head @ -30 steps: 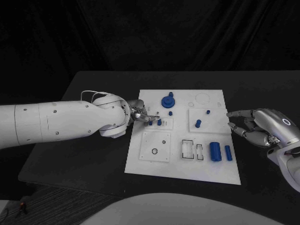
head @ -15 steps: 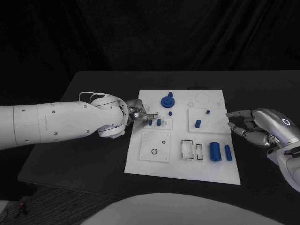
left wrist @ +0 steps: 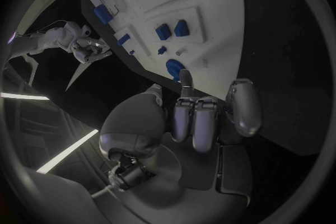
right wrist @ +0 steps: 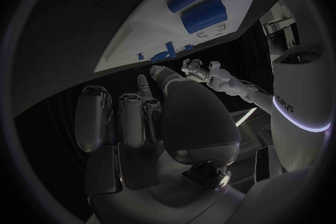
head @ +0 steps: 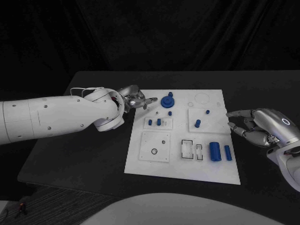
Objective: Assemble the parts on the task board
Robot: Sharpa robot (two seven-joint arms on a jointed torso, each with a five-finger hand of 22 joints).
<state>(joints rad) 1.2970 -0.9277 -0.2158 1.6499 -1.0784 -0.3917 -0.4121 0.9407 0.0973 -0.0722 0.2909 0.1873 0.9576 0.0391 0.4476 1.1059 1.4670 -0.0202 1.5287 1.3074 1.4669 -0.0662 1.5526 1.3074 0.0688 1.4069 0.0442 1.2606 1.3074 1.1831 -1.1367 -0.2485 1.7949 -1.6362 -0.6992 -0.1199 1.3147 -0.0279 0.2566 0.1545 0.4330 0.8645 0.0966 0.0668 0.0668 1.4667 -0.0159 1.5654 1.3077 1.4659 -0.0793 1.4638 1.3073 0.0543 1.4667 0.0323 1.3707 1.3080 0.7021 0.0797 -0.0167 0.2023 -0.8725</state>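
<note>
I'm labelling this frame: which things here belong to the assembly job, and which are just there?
Job:
task board
large blue round part
two small blue pegs
blue peg
two blue cylinders
left robot hand
right robot hand

Just there:
black table

A flat white rectangular task board [head: 211, 164] lies in the middle of a black table [head: 89, 154]. Toward its far edge stands a round blue knob-topped part [head: 168, 101], with two small blue pegs [head: 154, 122] just before it to the left and a short blue pin [head: 198, 123] to their right. Near the board's right edge, closer to the robot, a large blue cylinder [head: 215, 151] lies beside a slimmer blue cylinder [head: 228, 153]. The silver left hand [head: 135, 101] sits over the board's far left corner; the silver right hand [head: 258, 126] rests just off its right edge.
</note>
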